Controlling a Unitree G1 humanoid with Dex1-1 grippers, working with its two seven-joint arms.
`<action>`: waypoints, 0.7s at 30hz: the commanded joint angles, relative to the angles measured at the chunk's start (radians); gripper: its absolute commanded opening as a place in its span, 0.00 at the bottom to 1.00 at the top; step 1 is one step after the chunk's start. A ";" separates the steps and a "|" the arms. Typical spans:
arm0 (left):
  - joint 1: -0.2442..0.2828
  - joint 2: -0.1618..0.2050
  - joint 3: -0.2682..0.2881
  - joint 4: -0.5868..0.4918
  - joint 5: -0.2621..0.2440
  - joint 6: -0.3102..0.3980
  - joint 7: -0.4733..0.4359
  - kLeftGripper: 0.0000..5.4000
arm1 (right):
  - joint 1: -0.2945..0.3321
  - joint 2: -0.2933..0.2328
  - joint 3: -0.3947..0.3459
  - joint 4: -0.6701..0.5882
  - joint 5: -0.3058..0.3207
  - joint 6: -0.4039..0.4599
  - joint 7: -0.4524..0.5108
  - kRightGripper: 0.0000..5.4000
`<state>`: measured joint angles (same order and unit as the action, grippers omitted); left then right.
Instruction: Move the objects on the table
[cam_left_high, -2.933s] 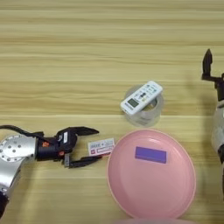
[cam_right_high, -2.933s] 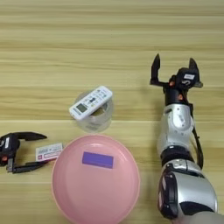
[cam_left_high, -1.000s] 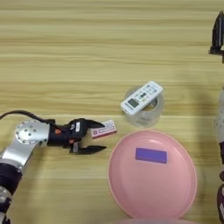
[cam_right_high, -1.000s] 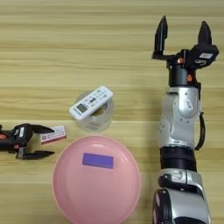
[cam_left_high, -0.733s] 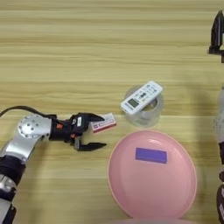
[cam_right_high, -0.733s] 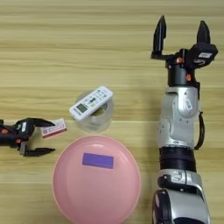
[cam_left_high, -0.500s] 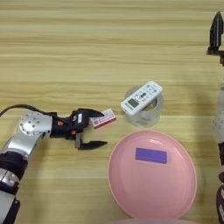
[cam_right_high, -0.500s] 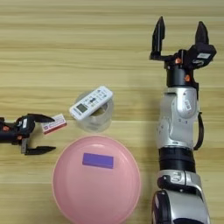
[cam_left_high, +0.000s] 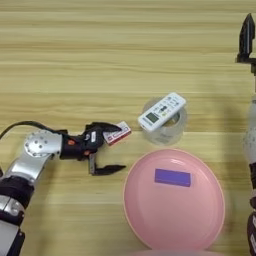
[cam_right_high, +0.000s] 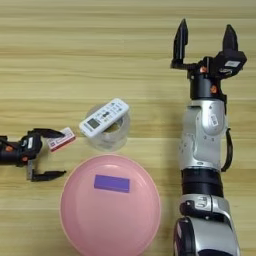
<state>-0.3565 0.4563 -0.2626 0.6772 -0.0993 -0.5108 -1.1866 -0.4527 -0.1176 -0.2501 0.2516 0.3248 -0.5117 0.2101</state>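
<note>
The packet (cam_left_high: 116, 133), light and stiff, had slid toward the remote (cam_left_high: 161, 111); left claw (cam_left_high: 108, 148) spread, right claw (cam_right_high: 205, 40) spread.

A pale wooden desk (cam_left_high: 75, 55) carries a pink plate (cam_left_high: 200, 220), a clear round container (cam_left_high: 172, 131) and a white-and-red packet (cam_left_high: 118, 134).

A pink plate (cam_left_high: 205, 225) sits at the table's near edge, right of the middle, with a small purple rectangle (cam_left_high: 172, 177) lying flat on it. Just beyond the plate's far rim stands a clear round container (cam_right_high: 115, 137), close to touching it.
</note>
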 joint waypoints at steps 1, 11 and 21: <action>0.017 -0.017 0.054 -0.119 -0.081 0.025 0.012 1.00 | 0.004 -0.006 -0.001 0.003 0.003 0.008 0.012 1.00; 0.061 -0.090 0.164 -0.407 -0.279 0.125 0.088 1.00 | 0.006 -0.018 0.003 -0.006 0.005 0.019 0.039 1.00; 0.048 -0.190 0.260 -0.558 -0.387 0.156 0.243 1.00 | 0.027 -0.061 0.035 -0.060 0.025 0.076 0.135 1.00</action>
